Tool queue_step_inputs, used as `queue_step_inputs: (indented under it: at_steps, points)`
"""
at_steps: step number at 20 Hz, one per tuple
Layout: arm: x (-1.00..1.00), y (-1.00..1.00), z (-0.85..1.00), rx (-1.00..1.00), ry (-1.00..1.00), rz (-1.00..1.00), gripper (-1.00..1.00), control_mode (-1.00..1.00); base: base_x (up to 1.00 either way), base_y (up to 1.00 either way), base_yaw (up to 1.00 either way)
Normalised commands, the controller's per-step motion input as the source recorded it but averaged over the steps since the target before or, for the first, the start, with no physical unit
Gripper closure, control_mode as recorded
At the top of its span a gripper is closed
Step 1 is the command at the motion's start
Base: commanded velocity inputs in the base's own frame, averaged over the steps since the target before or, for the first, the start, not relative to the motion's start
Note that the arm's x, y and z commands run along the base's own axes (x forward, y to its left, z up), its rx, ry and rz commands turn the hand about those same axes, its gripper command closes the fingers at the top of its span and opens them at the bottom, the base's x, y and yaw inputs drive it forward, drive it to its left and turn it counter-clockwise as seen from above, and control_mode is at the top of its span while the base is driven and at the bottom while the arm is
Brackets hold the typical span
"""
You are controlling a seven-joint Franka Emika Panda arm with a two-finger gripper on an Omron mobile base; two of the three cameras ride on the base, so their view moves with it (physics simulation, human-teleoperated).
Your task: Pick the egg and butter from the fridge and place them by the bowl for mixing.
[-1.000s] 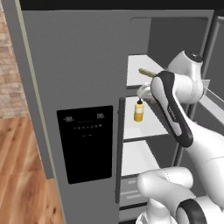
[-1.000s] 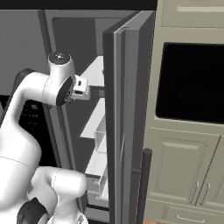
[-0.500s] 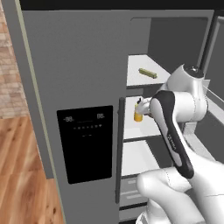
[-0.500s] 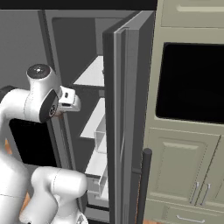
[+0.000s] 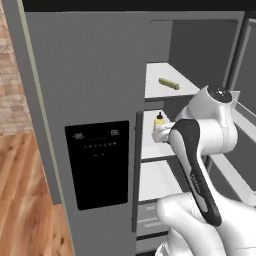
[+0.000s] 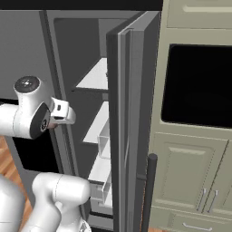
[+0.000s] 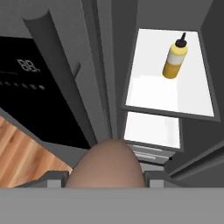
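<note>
Egg [image 7: 106, 165] sits clamped between the claw [image 7: 105, 177] fingers, outside the fridge [image 5: 90, 100].

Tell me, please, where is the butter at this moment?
In the left base view the butter lies on the top white shelf inside the fridge, one shelf above the yellow bottle.

Dispenser panel [image 5: 101, 164]: two small pale readouts are sitting along its top edge, each looking like "88", in the left base view.
Same panel [image 7: 30, 83] in the hand view: one readout is showing as "88", seen at a slant.
Row of marks under the readouts: too small to read.
Bottle [image 7: 175, 60]: no lettering is showing.
</note>
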Motion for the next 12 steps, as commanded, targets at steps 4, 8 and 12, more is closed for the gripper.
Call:
queue_step_inputs:
  at_steps: [4, 8, 12]
  points:
    - [-0.19, 0.19, -0.06, 0.00, 0.00, 0.00, 1.00, -1.00, 0.00, 0.00, 0.00]
    - [-0.18, 0.08, -0.03, 0.00, 0.00, 0.00, 1.00, -1.00, 0.00, 0.00, 0.00]
    - [-0.12, 0.00, -0.02, -0.02, 0.00, 0.00, 1.00, -1.00, 0.00, 0.00, 0.00]
